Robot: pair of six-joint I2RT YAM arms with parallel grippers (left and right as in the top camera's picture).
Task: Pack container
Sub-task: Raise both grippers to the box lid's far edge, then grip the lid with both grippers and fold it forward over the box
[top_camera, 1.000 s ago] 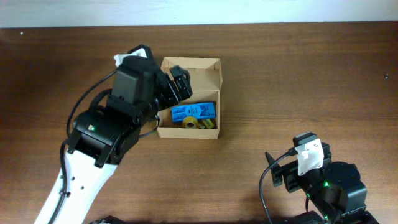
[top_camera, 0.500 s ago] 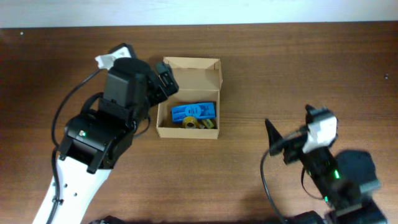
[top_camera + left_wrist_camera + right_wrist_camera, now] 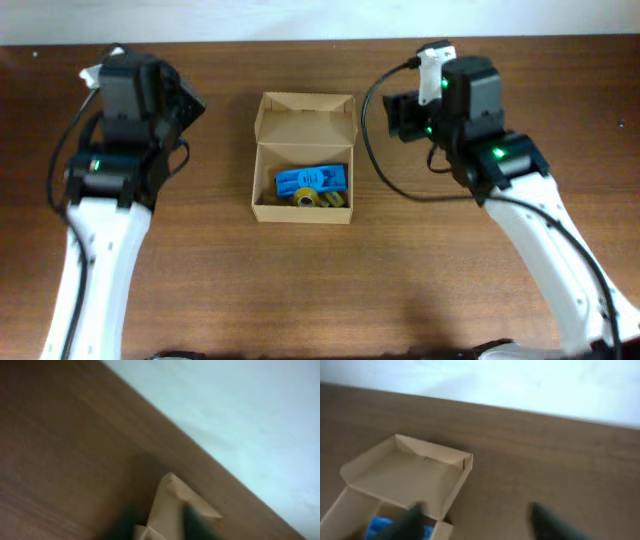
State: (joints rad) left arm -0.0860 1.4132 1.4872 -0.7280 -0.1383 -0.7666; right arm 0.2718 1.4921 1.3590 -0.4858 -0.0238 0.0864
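The container [image 3: 262, 205], a tan cardboard box, sits mid-table with its hinged lid [image 3: 305, 118] standing open at the back. Inside lie a blue plastic item [image 3: 311, 180] and small yellow pieces [image 3: 328, 198]. My left gripper [image 3: 190, 100] hovers left of the box, apart from it. In the blurred left wrist view its dark fingers [image 3: 125, 520] stand a narrow gap apart, with a corner of the lid [image 3: 172, 502] showing beyond them. My right gripper [image 3: 395, 115] is open and empty just right of the lid. The right wrist view shows the box [image 3: 400, 475] and my right gripper [image 3: 480, 520].
The dark wooden table [image 3: 480, 300] ends at a pale strip [image 3: 320, 18] along the back. Both white arms reach in from the front corners, one on each side of the box.
My left gripper moved away from the box and swung back-left, its jaws narrowing. My right arm rose from the front right to beside the box's back right corner.
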